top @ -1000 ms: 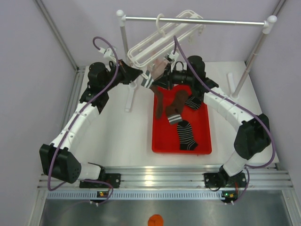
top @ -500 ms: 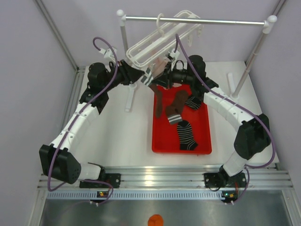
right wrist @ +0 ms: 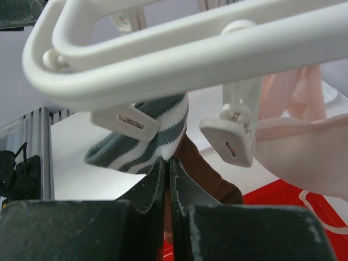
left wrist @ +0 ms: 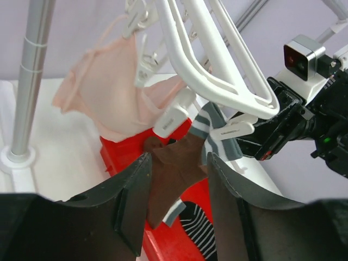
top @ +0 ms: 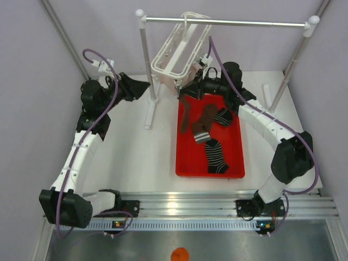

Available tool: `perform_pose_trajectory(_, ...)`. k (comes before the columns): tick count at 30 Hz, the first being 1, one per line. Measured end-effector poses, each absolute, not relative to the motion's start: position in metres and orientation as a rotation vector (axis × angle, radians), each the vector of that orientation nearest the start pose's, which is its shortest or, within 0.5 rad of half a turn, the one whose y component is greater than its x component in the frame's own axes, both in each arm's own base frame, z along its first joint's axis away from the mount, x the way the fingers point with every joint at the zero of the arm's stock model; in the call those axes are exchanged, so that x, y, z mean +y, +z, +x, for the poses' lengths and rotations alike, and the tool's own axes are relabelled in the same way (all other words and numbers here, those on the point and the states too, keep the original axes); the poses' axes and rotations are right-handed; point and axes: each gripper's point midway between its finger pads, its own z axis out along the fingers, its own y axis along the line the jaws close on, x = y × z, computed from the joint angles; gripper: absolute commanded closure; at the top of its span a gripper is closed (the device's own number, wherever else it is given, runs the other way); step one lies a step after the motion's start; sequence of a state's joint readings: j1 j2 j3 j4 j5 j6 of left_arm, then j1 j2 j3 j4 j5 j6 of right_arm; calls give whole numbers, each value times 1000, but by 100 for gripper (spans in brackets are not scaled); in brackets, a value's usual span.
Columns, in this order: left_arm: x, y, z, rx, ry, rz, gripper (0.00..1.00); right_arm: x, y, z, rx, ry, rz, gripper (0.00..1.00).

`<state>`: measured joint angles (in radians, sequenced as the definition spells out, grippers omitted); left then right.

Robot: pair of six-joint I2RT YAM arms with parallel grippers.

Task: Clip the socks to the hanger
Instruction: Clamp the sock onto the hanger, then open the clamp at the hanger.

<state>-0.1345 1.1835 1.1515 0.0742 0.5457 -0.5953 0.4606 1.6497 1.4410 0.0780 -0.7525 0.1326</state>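
Since a second back the left gripper [top: 142,88] has drawn off leftward from the hanger [top: 176,51]. The rack lay flatter then and now hangs steeper from the crossbar [top: 244,23]. Top view: left gripper well apart from the rack, near the stand post [top: 145,70]. Right gripper [top: 186,93] sits just under the rack's low end, above the far rim of the red tray [top: 185,163], and the hanging brown sock [top: 186,117] trails down from it. In the tray lie the other brown sock [top: 204,126] and two black striped socks [top: 216,156]. Left wrist view: left gripper [left wrist: 178,163] stands parted, nothing between its fingers [left wrist: 133,201]. Beyond them the hanging brown sock [left wrist: 174,174] dangles over the tray, its striped cuff up against a peg [left wrist: 231,130] on the frame, pink fabric [left wrist: 109,103] just beside. Right wrist view: right gripper [right wrist: 167,163] is pinched tight on the sock's cuff [right wrist: 147,141], directly below the hanger's rail [right wrist: 190,49]. The cuff reaches up behind the left peg [right wrist: 125,122]. Whether that peg bites the cuff, cannot tell.
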Motion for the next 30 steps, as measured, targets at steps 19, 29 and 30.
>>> perform_pose_trajectory(19, -195, 363, 371, 1537, -1035, 428, 47, 317, 314, 380, 1579, 1078, -870, 100)
perform_pose_trajectory(29, -202, 370, 378, 1500, -996, 447, 56, 317, 317, 376, 1574, 1082, -895, 100)
perform_pose_trajectory(30, -202, 370, 380, 1498, -984, 443, 59, 318, 319, 376, 1571, 1083, -897, 100)
